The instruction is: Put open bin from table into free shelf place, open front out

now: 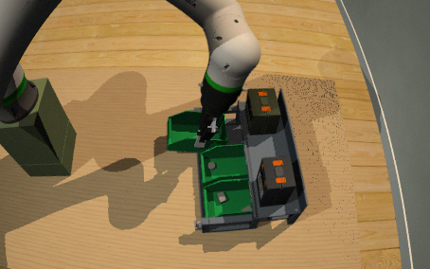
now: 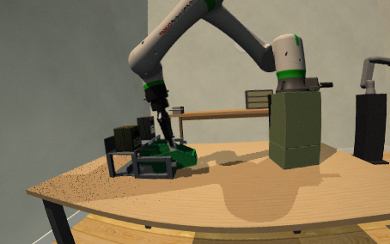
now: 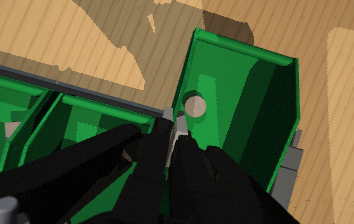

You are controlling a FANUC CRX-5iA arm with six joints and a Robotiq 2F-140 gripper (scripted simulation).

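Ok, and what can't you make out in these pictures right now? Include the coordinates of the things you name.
- Rear end of the sticking-out bin [image 1: 177, 137] [image 3: 228, 65]: behind the gripper [image 1: 201, 142] [image 3: 170, 121] in the top view, cut off by the bottom edge in the wrist view.
- Whether a side wall runs between the jaws: too small in the top view, too dark in the wrist view.
- Parts in the two seated bins [image 1: 234, 158] [image 1: 237, 189]: exterior view, hidden by bin walls and shelf frame.

Pale grey walls [image 2: 219, 64] rise behind a wooden side table [image 2: 223, 114].
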